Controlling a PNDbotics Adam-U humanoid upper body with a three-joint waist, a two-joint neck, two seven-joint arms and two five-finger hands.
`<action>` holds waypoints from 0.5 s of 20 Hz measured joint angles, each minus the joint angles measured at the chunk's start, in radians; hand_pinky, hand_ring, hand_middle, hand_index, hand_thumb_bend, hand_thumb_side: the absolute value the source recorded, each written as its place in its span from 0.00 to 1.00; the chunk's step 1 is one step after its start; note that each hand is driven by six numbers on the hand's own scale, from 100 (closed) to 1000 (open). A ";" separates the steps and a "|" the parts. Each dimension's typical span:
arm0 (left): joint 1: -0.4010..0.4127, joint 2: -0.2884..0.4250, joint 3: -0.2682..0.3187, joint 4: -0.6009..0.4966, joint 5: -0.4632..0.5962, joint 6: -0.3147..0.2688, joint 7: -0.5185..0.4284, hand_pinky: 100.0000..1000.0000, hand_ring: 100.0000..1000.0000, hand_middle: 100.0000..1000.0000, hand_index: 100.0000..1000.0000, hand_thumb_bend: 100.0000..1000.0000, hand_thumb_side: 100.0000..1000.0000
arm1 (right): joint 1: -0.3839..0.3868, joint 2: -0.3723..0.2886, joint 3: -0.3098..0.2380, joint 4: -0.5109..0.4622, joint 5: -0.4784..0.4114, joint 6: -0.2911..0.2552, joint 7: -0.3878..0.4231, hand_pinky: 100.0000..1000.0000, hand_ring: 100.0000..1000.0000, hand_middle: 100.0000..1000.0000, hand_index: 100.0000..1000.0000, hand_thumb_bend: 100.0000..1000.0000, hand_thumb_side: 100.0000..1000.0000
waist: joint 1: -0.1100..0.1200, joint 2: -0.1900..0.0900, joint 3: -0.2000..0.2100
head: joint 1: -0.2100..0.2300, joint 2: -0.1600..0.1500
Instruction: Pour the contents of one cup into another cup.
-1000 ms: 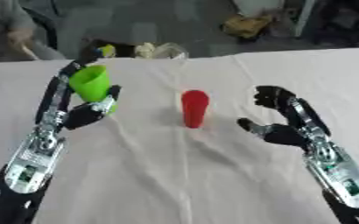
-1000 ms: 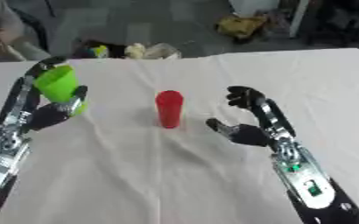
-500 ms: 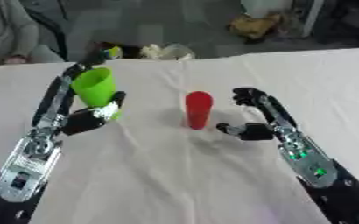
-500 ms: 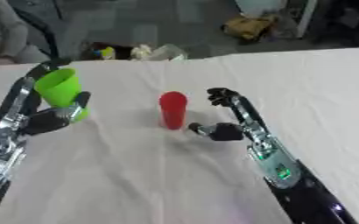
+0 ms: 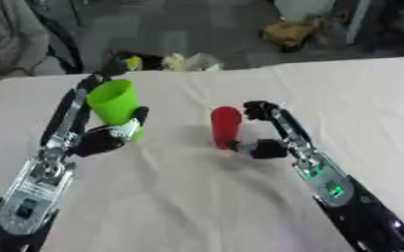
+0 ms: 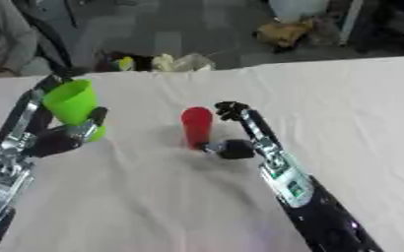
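Note:
A bright green cup [image 5: 115,107] is held up in the air at the left, with my left hand [image 5: 98,139] curled round it; fingers lie behind it and the thumb in front. A red cup [image 5: 225,126] stands upright on the white cloth near the middle. My right hand [image 5: 268,141] has come up beside the red cup from the right, its fingers [image 5: 255,109] curved at the cup's upper right and its thumb near the base, with no closed hold to be seen. What the cups hold is hidden.
The white tablecloth [image 5: 197,206] is wrinkled below the cups. Behind the table's far edge lie small yellow and white things [image 5: 173,62] on the floor, with a person's sleeve [image 5: 12,39] at the upper left.
My right hand has moved left across the cloth from well apart to right beside the red cup. The left hand keeps its hold on the green cup. The camera has shifted a little.

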 measured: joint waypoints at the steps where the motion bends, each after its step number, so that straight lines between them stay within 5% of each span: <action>1: 0.000 -0.002 -0.002 -0.001 0.001 0.000 -0.001 0.33 0.26 0.43 0.84 0.05 0.09 | -0.004 0.004 0.002 0.007 0.001 -0.002 0.002 0.84 0.72 0.67 0.81 0.57 0.11 | 0.001 0.001 0.003 | -0.002 -0.003; 10: -0.010 -0.017 -0.010 -0.010 0.008 0.003 -0.009 0.34 0.26 0.43 0.84 0.04 0.09 | -0.032 0.039 0.008 0.069 0.010 -0.025 0.015 0.82 0.70 0.64 0.79 0.57 0.11 | 0.005 0.008 0.029 | -0.014 -0.017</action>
